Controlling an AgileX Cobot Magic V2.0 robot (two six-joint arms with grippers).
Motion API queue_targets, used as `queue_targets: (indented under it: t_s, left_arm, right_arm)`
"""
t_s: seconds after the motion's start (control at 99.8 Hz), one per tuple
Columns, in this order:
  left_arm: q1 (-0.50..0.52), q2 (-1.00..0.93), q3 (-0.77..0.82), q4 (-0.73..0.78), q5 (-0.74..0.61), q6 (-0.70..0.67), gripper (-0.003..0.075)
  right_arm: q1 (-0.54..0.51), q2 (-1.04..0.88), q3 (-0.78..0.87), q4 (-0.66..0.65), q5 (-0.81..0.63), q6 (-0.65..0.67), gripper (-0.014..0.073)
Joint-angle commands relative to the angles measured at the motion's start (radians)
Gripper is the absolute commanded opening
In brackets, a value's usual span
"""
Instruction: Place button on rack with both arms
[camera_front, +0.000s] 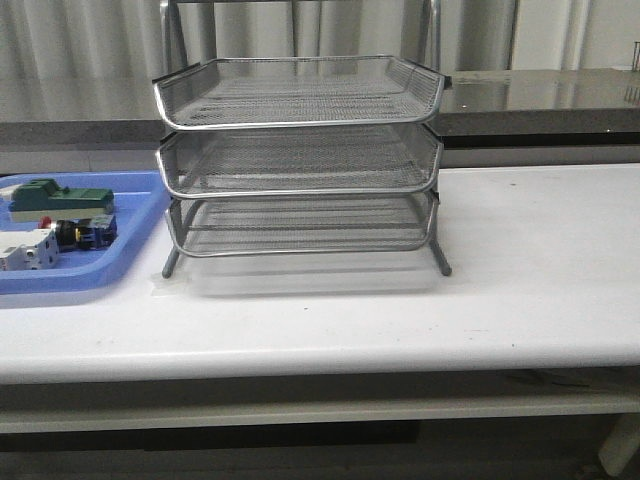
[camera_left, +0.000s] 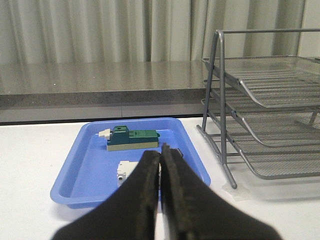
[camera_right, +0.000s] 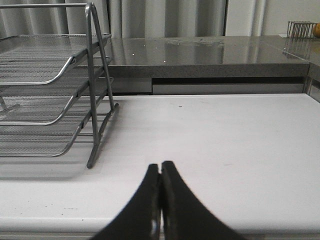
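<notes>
Clearly nothing is picked up: the left gripper (camera_left: 161, 165) and right gripper (camera_right: 160, 175) are both closed, empty. The button (camera_front: 75, 234) lies in the blue tray (camera_front: 140, 215) at the table's (camera_front: 540, 260) left edge, beside the rack (camera_front: 300, 160).

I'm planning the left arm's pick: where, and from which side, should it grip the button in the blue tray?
Probably across its dark body, coming down from above. The button seems to lie on its side in the tray, with the green block close behind it and the white block beside it, so sideways approaches look crowded. Its head end is too blurred to place.
</notes>
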Motion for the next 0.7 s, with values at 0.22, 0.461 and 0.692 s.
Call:
queue_targets:
  t_s: [0.22, 0.461, 0.692]
  left_arm:
    - [0.003, -0.030, 0.045, 0.001, -0.072, -0.009, 0.0004]
    - [0.003, -0.030, 0.045, 0.001, -0.072, -0.009, 0.0004]
    - [0.003, -0.030, 0.045, 0.001, -0.072, -0.009, 0.0004]
  right_arm:
    - [-0.008, -0.015, -0.017, -0.001, -0.087, -0.003, -0.0067]
    - [-0.008, -0.015, -0.017, -0.001, -0.087, -0.003, -0.0067]
    - [-0.008, -0.015, -0.018, -0.001, -0.113, -0.003, -0.0067]
